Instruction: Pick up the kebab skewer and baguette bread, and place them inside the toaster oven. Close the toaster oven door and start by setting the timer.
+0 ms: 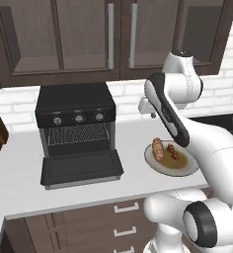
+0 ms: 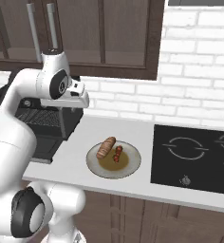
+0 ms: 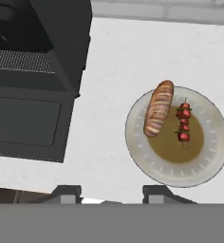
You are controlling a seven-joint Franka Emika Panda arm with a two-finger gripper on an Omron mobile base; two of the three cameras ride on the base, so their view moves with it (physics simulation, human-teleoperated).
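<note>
The dark reddish-brown kebab skewer and tan oblong baguette bread lie side by side on a round grey plate, at 3 o'clock from the black toaster oven, its door dropped open. The gripper hovers above the white tabletop, jaws spread and empty.

no readable text, labels, brands, numbers or signs on anything

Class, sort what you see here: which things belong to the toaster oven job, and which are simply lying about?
Belong to the job:
kebab skewer
baguette bread
toaster oven
toaster oven door, lying open
gripper

Lying about:
plate under both foods
stovetop
wall cabinets
</note>
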